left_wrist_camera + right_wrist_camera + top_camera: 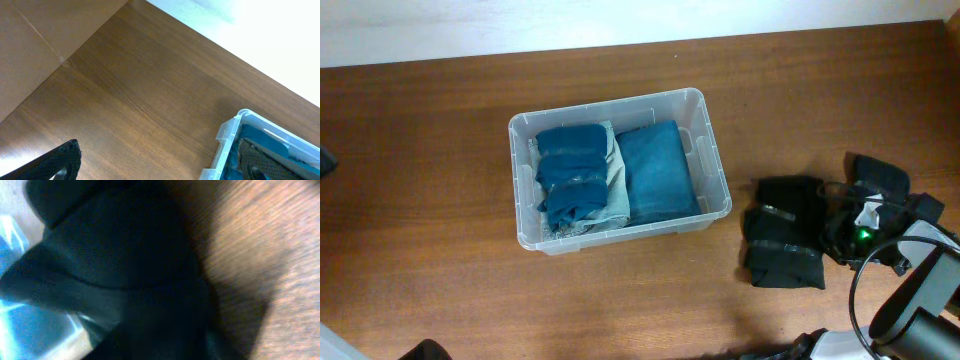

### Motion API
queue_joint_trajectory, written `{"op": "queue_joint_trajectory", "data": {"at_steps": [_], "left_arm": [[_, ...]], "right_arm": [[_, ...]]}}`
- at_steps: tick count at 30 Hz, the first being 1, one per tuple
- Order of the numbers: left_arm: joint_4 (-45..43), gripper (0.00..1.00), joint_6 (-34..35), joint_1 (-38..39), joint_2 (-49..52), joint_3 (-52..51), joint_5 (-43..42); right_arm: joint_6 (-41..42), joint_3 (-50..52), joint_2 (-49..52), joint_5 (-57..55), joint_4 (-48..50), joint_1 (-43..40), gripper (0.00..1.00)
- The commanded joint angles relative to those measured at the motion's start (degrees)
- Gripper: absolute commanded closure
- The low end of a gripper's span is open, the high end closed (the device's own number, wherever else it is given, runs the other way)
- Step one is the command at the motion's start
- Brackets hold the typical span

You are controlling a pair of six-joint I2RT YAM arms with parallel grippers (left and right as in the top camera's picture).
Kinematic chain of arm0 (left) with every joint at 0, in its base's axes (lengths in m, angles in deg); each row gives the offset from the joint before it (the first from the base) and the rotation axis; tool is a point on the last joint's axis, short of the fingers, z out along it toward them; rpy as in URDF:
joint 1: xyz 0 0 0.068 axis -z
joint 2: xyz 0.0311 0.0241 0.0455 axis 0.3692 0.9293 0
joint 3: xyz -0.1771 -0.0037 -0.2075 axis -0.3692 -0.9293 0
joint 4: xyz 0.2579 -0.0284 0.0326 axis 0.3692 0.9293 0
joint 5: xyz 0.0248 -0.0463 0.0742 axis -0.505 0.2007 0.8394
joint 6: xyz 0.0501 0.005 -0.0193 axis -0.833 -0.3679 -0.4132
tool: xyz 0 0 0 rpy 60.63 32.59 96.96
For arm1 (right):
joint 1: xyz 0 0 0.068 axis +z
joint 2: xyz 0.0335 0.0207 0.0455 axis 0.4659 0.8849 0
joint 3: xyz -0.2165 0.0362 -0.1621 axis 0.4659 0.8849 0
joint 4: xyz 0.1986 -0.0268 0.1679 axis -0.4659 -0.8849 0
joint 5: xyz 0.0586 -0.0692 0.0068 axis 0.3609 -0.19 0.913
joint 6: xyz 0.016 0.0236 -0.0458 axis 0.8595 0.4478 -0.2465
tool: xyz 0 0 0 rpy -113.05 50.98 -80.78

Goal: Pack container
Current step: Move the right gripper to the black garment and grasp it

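The container (pixel 716 180) stands mid-bench. Folded blue garments (pixel 655 170) cover its floor wall to wall, so access is from above only. Open bench (pixel 420 190) lies to its left and on its far side. To its right, a black folded garment (pixel 785 245) and the right arm (pixel 920 290) occupy the surface, leaving a narrow gap beside the container wall.
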Motion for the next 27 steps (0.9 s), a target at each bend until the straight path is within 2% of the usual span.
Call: {"op": "queue_joint_trajectory", "data": {"at_steps": [1,6,9,13,15,17,20,23,25,27], "left_arm": [[-0.02,0.00,0.31,-0.31,0.09,0.22,-0.17],[-0.02,0.00,0.31,-0.31,0.07,0.22,-0.17],[-0.02,0.00,0.31,-0.31,0.09,0.22,-0.17],[-0.02,0.00,0.31,-0.31,0.09,0.22,-0.17],[-0.02,0.00,0.31,-0.31,0.09,0.22,-0.20],[-0.02,0.00,0.31,-0.31,0.09,0.22,-0.17],[-0.02,0.00,0.31,-0.31,0.09,0.22,-0.17],[-0.02,0.00,0.31,-0.31,0.09,0.22,-0.17],[-0.02,0.00,0.31,-0.31,0.09,0.22,-0.17],[-0.02,0.00,0.31,-0.31,0.09,0.22,-0.17]], "right_arm": [[4.55,0.61,0.90,1.49,1.73,0.48,0.72],[4.92,0.59,0.74,11.74,3.43,0.48,0.78],[4.92,0.59,0.63,19.98,4.28,0.68,0.76],[2.86,0.59,0.63,20.13,3.93,1.90,0.67],[2.27,0.59,0.63,18.56,3.82,3.04,0.57],[2.27,0.61,0.63,13.92,3.72,4.57,0.49],[2.27,0.61,0.66,4.52,3.39,8.87,0.43],[2.29,0.61,0.66,2.93,4.11,12.35,0.44],[2.38,0.61,0.66,2.54,4.68,14.49,0.51],[3.32,0.61,0.66,2.10,4.96,16.24,0.64]]}}
